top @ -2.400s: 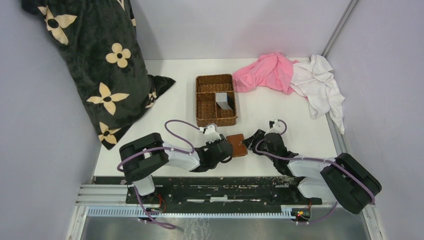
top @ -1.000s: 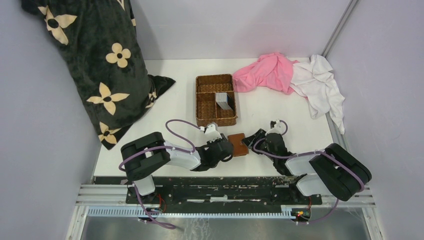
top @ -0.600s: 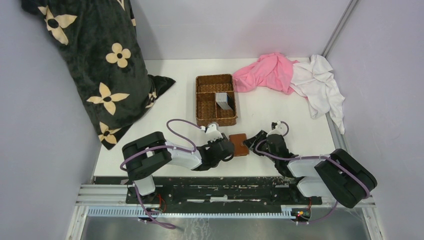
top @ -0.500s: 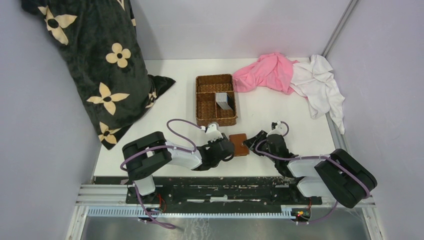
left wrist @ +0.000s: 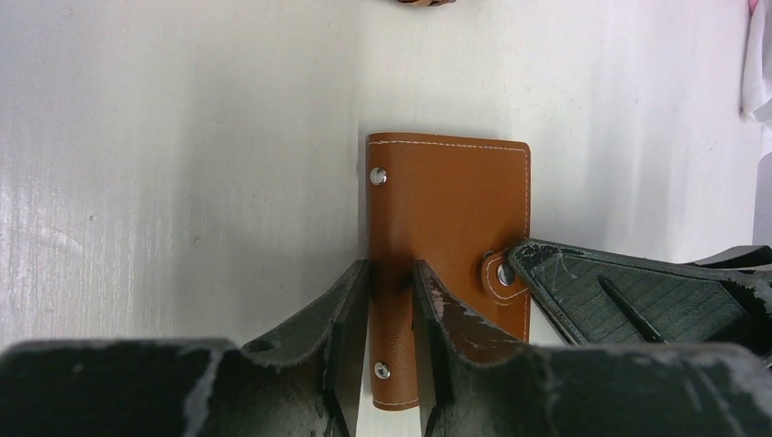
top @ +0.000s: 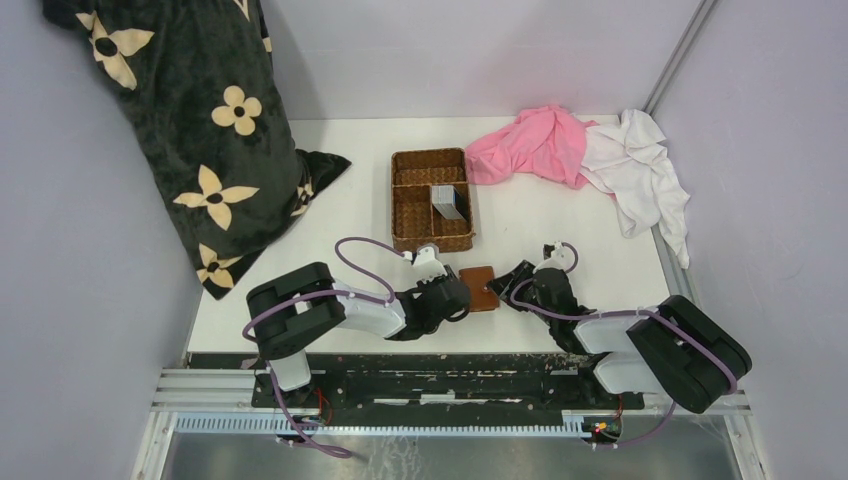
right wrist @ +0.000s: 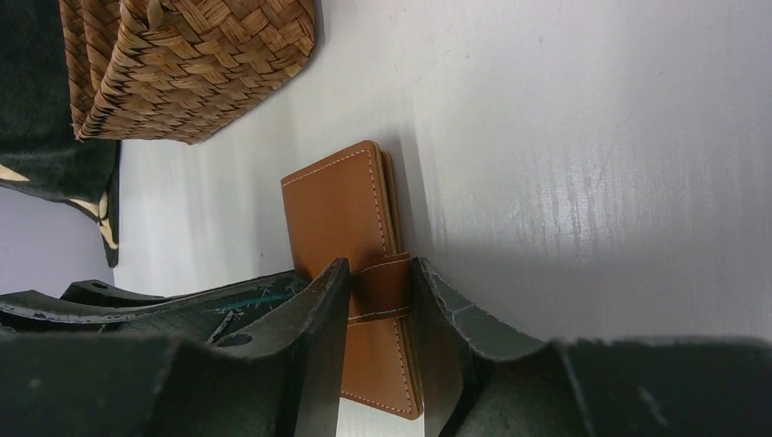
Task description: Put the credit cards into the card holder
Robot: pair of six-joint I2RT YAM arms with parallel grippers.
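The brown leather card holder (top: 479, 287) lies closed on the white table between my two grippers. My left gripper (left wrist: 391, 305) is shut on its spine edge, one finger on each side. My right gripper (right wrist: 380, 293) comes in from the opposite side, and its fingers press both sides of the snap tab (right wrist: 380, 284). That tab (left wrist: 499, 273) is still snapped, and a right finger (left wrist: 628, 293) lies against it. In the top view the left gripper (top: 460, 293) and the right gripper (top: 501, 286) flank the holder. The grey credit cards (top: 450, 201) stand in the wicker basket (top: 402, 215).
The wicker basket (right wrist: 182, 64) stands just beyond the card holder. A black floral cloth (top: 190, 130) hangs over the far left. A pink cloth (top: 530, 145) and a white cloth (top: 640, 175) are heaped at the far right.
My right gripper's fingers have narrowed onto the snap tab, and the right arm has shifted slightly. The left gripper and the card holder have stayed in place.
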